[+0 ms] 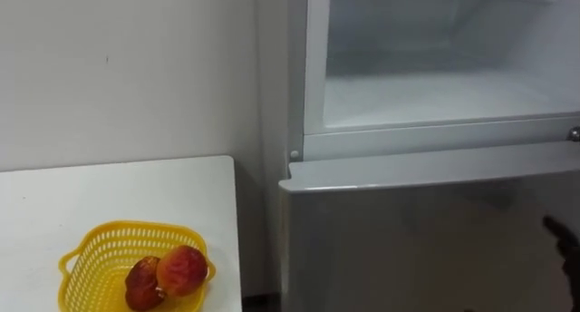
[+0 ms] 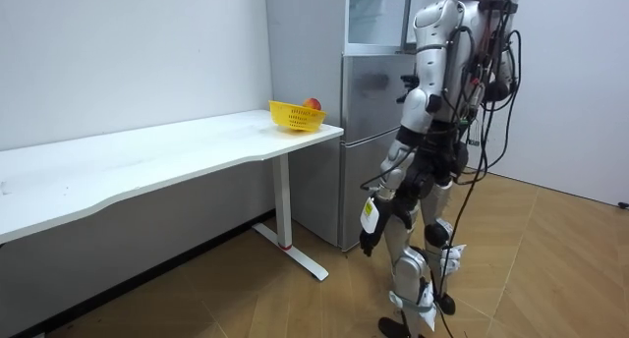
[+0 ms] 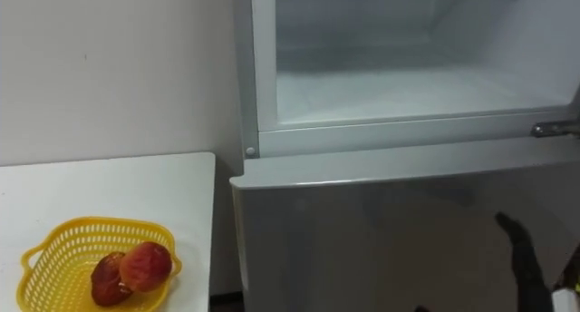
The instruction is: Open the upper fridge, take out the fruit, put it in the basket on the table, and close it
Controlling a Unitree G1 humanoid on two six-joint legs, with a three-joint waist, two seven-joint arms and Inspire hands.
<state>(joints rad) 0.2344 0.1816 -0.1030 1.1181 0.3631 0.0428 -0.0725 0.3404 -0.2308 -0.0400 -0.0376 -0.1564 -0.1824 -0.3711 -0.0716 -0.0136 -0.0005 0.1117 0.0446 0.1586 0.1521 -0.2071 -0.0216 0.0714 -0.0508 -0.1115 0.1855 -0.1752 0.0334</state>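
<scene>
Upper fridge shelf [image 1: 435, 94] standing bare; two fruits [image 1: 181, 268] sitting in the yellow basket [image 1: 91, 253] on the table [image 1: 109, 190].
Right hand [image 3: 524, 262], fingers straight and empty, is hovering before the lower door [image 3: 362, 239]; fruits lying well to its left, likely nearer the left hand [image 2: 367, 242].

Upper fridge compartment [image 1: 435, 94]: top and 3 o'clock side cut by frame; interior hazy, back wall indistinct.
Yellow basket [image 1: 86, 258], 7 o'clock: bottom cropped.
Fruit [image 1: 145, 289] inside: lower piece cropped, kind unclear.
Right hand [image 3: 524, 262], 4 o'clock: dark, blurred, mostly off-frame.
Left hand [image 2: 369, 242], room view: too small to read.
</scene>
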